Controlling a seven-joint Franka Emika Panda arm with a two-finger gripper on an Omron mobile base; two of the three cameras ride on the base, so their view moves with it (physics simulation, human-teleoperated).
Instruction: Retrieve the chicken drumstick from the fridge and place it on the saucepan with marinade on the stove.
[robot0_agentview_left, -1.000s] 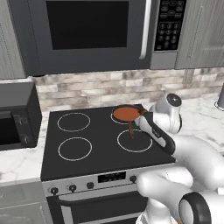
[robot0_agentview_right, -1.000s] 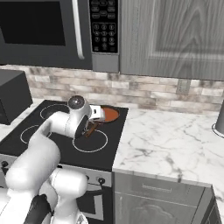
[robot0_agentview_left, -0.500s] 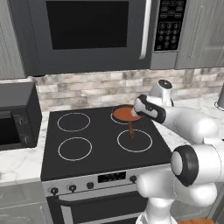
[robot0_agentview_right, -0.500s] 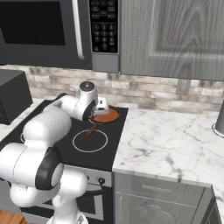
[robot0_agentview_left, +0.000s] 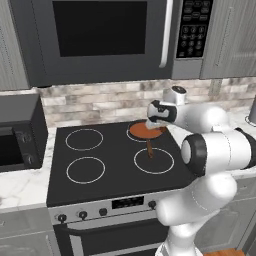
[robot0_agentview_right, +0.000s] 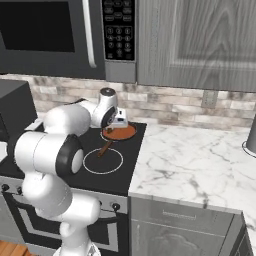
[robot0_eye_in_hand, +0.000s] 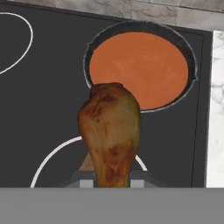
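The gripper (robot0_eye_in_hand: 112, 183), clamped on the drumstick (robot0_eye_in_hand: 111, 139), hangs above the saucepan's (robot0_eye_in_hand: 140, 70) near rim on the stove (robot0_eye_in_hand: 39, 109).

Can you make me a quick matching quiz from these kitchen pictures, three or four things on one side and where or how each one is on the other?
Things:
1. drumstick
2. saucepan
3. microwave
4. pincer

Places or states:
A. mounted above the stove
B. shut on the meat
C. on the back right burner, with orange-red sauce
D. held over the stove, near the pan

Pairs: 1-D, 2-C, 3-A, 4-B
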